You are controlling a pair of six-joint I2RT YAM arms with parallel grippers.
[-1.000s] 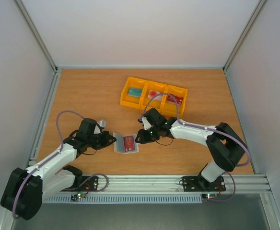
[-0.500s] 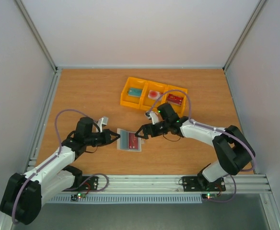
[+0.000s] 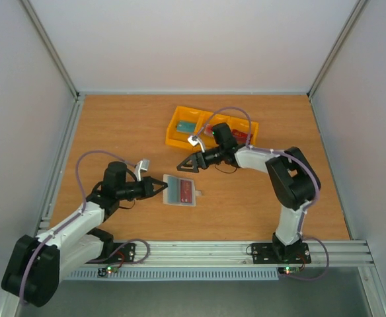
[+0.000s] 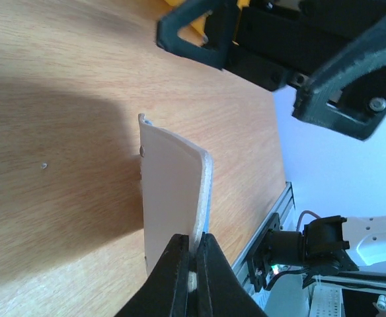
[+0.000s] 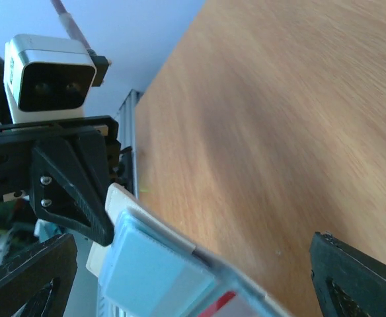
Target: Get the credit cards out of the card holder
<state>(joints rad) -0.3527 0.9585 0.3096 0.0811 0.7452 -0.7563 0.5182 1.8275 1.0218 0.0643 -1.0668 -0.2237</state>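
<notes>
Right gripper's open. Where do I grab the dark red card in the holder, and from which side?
Probably its right end, coming in from the right. The dark red card lies flat in the right half of the card holder, and the left gripper pinches the opposite edge. I cannot tell how far it protrudes.

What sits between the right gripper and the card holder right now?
Nothing: only bare table shows between the right gripper and the card holder, seen in the top view.
</notes>
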